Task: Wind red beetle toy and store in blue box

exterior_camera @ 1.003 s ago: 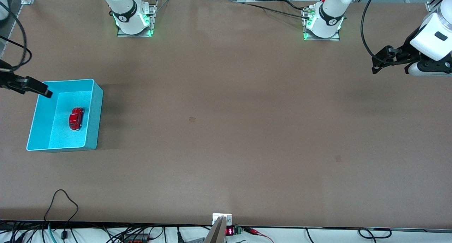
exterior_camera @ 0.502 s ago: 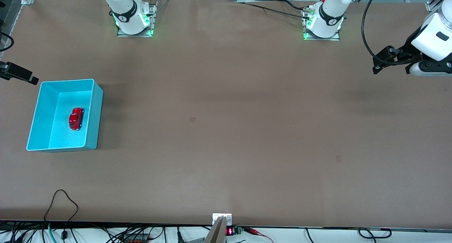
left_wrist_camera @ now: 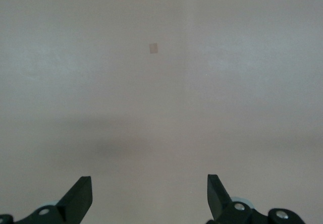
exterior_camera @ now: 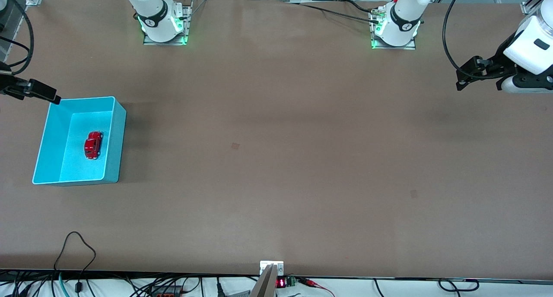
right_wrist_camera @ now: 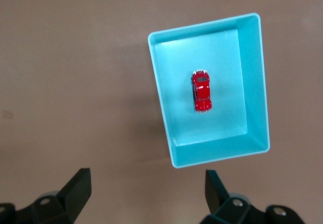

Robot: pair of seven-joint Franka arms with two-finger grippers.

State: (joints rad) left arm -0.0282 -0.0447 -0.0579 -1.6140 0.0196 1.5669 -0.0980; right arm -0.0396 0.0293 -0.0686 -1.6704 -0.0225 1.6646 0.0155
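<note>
- Beetle (exterior_camera: 93,145) sits inside the box (exterior_camera: 116,141), wheels down on its floor, touching no wall; storing looks done, though whether it was wound cannot be seen.
- It is a tiny, glossy red car with a rounded body and pale bumpers.
- Right gripper (exterior_camera: 54,99) hangs released over the counter (exterior_camera: 276,159) by the box's corner, holding nothing.
- Left gripper (exterior_camera: 462,77) waits released, empty, at its own end.

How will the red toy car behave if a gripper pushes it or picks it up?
The car sits on its wheels in the box, so a push along its length would probably make it roll. Its rounded, glossy body looks hard and may slip between fingers. It is tiny, so it is likely light. Both the right gripper and the left gripper are open and away from it.
</note>
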